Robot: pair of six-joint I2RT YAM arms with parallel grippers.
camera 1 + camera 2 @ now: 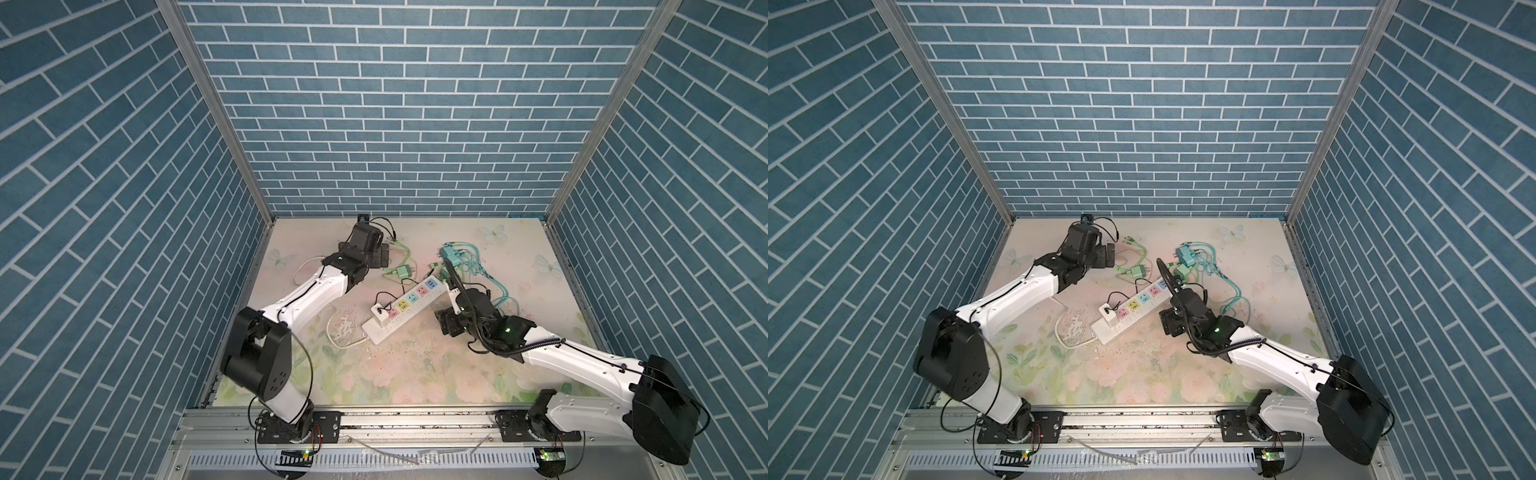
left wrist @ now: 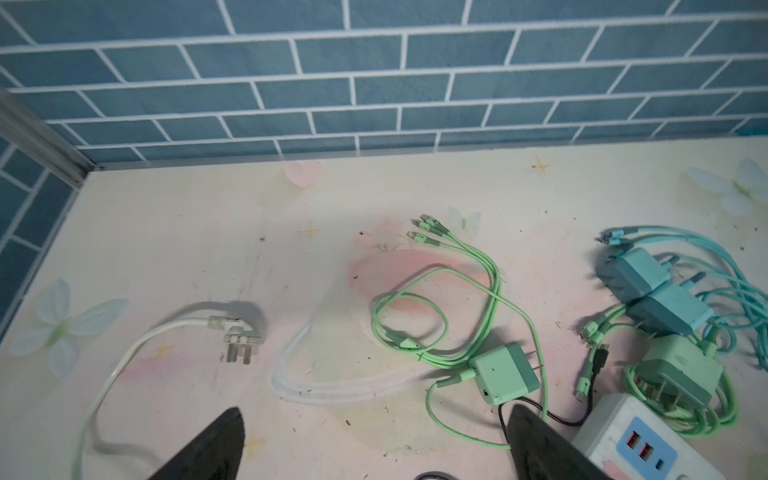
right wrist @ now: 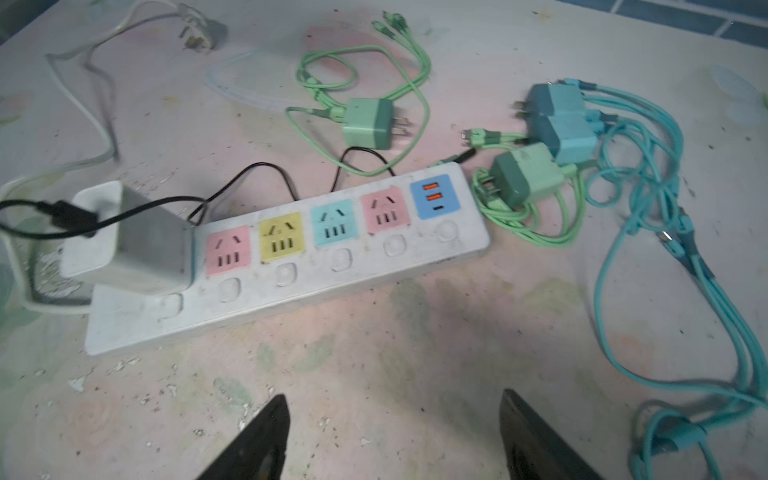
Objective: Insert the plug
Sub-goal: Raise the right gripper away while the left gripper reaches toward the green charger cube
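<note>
On the counter (image 3: 374, 365), the white plug (image 3: 137, 245) sat upright in the end socket of the power strip (image 3: 316, 289), which I judged was why my right tool (image 3: 392, 399) and left tool (image 2: 374, 411) both hung open, gripping nothing.

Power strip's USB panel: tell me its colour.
Blue USB panel, clearest in the right wrist view.

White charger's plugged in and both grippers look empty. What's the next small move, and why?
Probably bring the left gripper over the lone green charger and lower to grasp it. Its jaws stand open and empty, that charger lies free on the table just ahead with its prongs exposed, and the power strip shows four coloured sockets vacant.
</note>
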